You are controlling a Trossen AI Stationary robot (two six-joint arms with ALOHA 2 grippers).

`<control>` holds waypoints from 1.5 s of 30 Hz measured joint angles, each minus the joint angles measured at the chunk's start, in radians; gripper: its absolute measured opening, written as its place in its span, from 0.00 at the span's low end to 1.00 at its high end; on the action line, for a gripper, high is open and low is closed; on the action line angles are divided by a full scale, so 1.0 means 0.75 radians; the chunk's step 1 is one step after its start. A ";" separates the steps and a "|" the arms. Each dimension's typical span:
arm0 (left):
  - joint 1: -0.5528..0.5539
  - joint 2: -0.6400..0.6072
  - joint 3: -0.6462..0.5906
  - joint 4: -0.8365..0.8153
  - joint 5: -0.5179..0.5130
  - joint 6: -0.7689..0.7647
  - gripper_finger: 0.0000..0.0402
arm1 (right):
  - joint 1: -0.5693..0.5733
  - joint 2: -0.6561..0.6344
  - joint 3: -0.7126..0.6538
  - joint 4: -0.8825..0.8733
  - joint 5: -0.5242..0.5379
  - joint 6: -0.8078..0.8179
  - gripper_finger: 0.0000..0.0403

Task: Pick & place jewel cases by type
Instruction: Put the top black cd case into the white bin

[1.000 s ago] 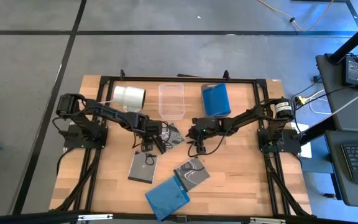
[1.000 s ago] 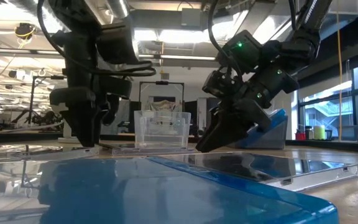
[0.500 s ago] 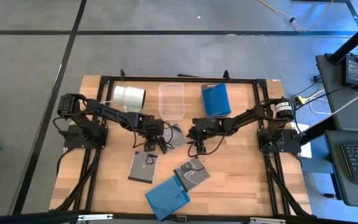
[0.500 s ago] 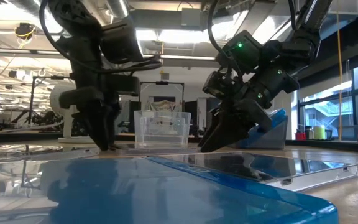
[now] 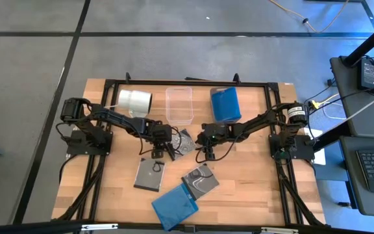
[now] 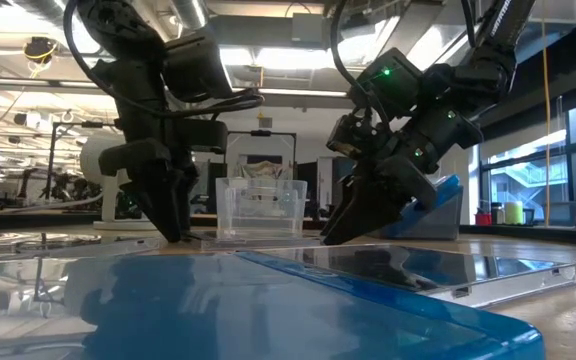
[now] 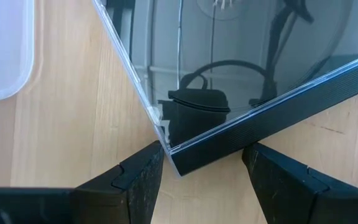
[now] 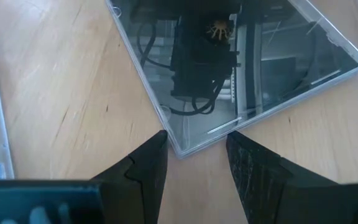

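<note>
A dark jewel case (image 5: 182, 142) lies flat near the table's middle. My left gripper (image 5: 162, 155) is open, low over the table, with one corner of that case (image 7: 173, 163) between its fingers. My right gripper (image 5: 206, 155) is open too, and its fingers stand on either side of another corner (image 8: 182, 151) of the same dark case (image 5: 200, 180). Two more dark cases (image 5: 150, 174) and a translucent blue case (image 5: 174, 206) lie flat toward the near edge. My left gripper comes down slanting at the case's corner (image 7: 166, 149). One fingertip (image 7: 146, 163) is right at the case's edge, and I cannot tell whether it touches. My right gripper's fingertips (image 8: 157, 146) stand close beside the same case's other corner; whether they touch cannot be told.
A clear tray bin (image 5: 179, 104) and a blue tray (image 5: 225, 104) stand at the far edge, with a white cylinder (image 5: 135, 100) to their left. A black frame (image 5: 174, 82) runs around the table. Bare wood lies to the right of the cases.
My left gripper has moved toward the table's right, closing in on the dark case's corner. The right gripper has stayed about where it was. No case has visibly moved.
</note>
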 joint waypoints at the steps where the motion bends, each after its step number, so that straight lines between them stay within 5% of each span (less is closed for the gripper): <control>1: 0.000 0.000 0.000 0.001 0.001 -0.003 0.56 | 0.000 0.000 0.000 -0.001 0.000 0.000 0.42; 45: -0.050 -0.357 0.011 0.100 0.006 -0.016 0.56 | -0.001 0.001 -0.001 -0.022 0.002 -0.007 0.42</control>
